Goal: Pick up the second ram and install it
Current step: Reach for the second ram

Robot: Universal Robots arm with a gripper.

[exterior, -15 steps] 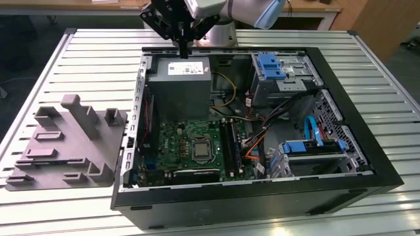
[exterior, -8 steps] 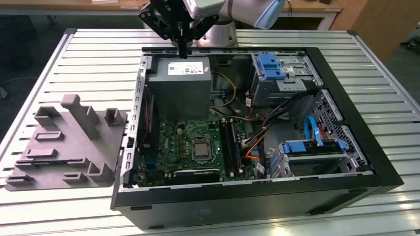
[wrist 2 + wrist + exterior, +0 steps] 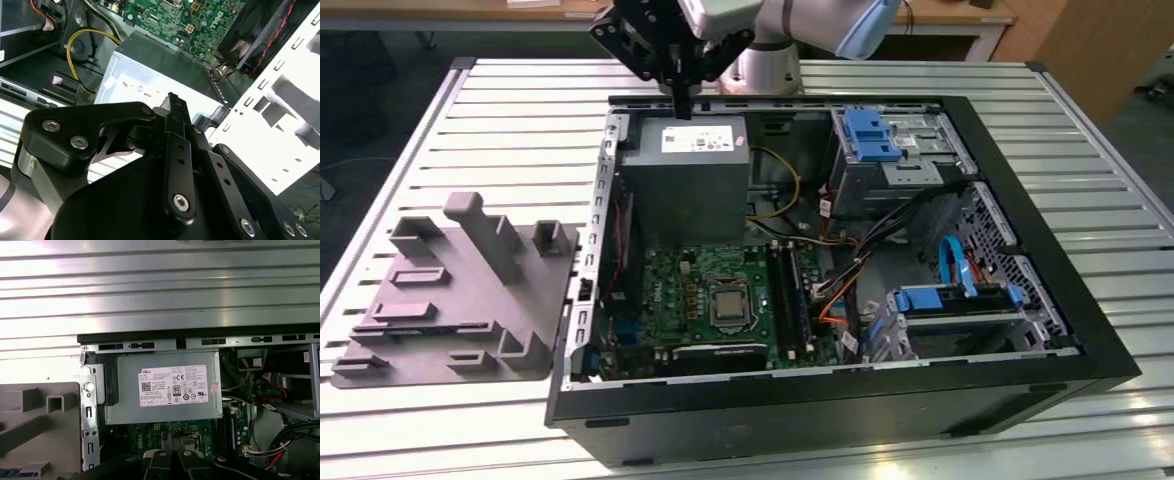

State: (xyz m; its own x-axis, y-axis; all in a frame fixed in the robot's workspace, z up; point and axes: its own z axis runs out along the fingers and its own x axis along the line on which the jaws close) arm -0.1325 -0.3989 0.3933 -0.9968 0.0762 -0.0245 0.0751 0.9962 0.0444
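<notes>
The claw (image 3: 682, 108) hangs over the far edge of the grey power supply box (image 3: 683, 180) in the open computer case (image 3: 854, 405), fingers (image 3: 176, 145) pressed together and holding nothing. A dark stick, seemingly the second ram (image 3: 785, 285), stands in the slots beside the processor socket (image 3: 724, 305).

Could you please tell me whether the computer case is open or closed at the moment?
Open. The computer case has no side panel on its upward face, so the motherboard and grey power supply are exposed in the exterior view.
</notes>
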